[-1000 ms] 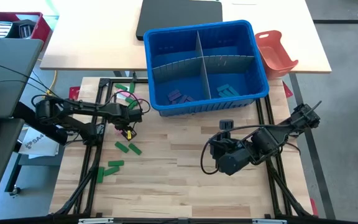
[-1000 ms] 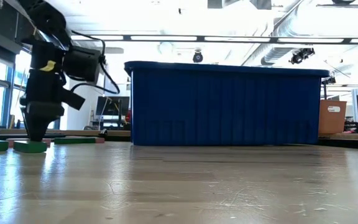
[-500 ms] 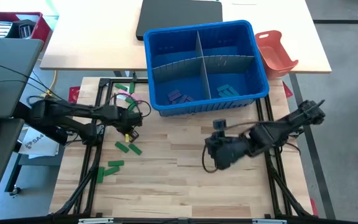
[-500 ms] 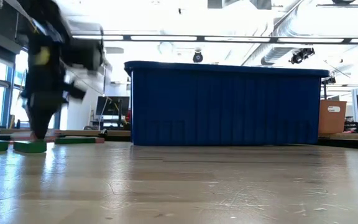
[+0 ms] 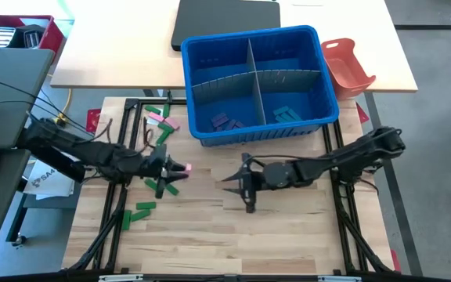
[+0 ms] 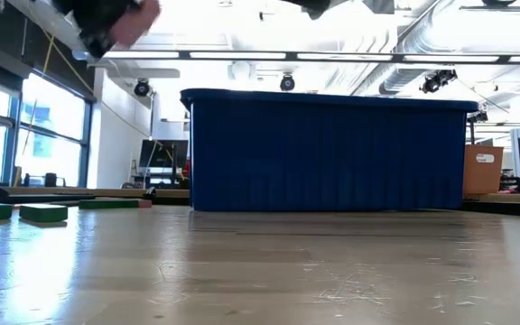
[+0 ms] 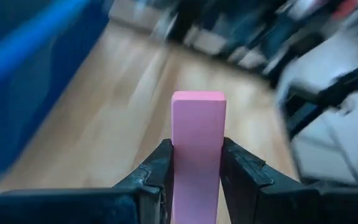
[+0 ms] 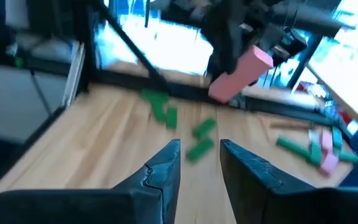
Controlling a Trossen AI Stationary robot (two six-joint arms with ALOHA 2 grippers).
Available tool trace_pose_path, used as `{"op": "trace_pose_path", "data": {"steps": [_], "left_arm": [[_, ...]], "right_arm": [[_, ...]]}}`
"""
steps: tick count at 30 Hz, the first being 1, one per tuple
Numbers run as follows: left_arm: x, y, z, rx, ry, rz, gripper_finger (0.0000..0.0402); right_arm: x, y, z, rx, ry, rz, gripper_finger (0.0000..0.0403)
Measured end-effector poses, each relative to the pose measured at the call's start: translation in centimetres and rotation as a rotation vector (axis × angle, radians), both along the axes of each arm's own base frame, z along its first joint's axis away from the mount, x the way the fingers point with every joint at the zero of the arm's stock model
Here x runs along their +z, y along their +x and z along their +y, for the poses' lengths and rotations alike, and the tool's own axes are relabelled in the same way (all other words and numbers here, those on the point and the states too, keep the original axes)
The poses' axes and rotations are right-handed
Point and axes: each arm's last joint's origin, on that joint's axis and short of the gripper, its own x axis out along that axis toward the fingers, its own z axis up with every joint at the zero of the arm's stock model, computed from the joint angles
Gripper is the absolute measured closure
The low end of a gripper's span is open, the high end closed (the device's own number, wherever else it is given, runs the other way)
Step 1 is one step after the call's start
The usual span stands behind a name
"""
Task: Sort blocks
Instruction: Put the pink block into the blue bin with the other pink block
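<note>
While it's lifted: left tool [image 7: 191, 171] pinching small flat pink rectangular block [image 7: 197, 146]
Handling: looks light, stiff, smooth; flat sides suit the pinch
Right tool [image 8: 201, 163]: fingers apart, nothing held

Left wrist view: surroundings smearing into blur; lower end of the pink block [image 7: 198, 155] is hiding between the left gripper's [image 7: 196, 163] fingers. Low view: that gripper [image 6: 116, 20] is being cropped by the edge at 11 o'clock, bin [image 6: 328, 152] contents are hiding behind its wall. High view: purple blocks [image 5: 225, 122] in the bin are showing too small to count
</note>
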Motion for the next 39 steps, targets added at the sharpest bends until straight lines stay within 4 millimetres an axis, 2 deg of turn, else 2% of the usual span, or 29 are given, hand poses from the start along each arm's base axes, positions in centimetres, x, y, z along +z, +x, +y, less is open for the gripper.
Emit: {"op": "trace_pose_path", "data": {"steps": [4,9,12,16,23,31,35,39], "left_arm": [[-0.1,0.8,-1.0,-0.034,0.14,-0.284,0.0315],[-1.9,1.5,-1.3,-0.015,0.229,-0.506,0.0315],[-2.3,1.7,-1.3,-0.002,0.26,-0.569,0.0315],[-2.5,2.2,-1.1,0.02,0.335,-0.613,0.0315],[-2.3,2.7,0.6,0.071,0.399,-0.631,0.0315],[-2.2,3.1,2.2,0.022,0.362,-0.663,0.0315],[-2.3,3.2,2.5,0.019,0.33,-0.665,0.0309],[-2.3,3.4,2.8,0.031,0.328,-0.662,0.0285]], "right_arm": [[-0.5,2.0,-0.2,-0.02,0.01,-0.051,0.0259],[0.5,4.0,-0.6,-0.059,0.031,-0.103,0.0189],[0.9,4.8,-1.5,-0.098,0.039,-0.114,0.0161],[1.6,5.5,-2.7,-0.095,0.081,-0.15,0.0154],[1.9,6.5,-4.7,0.001,0.1,-0.171,0.0153],[1.4,7.1,-6.8,-0.043,0.102,-0.185,0.0161],[1.3,7.1,-7.2,-0.036,0.127,-0.181,0.0202],[1.4,7.1,-7.2,-0.037,0.133,-0.183,0.028]]}}
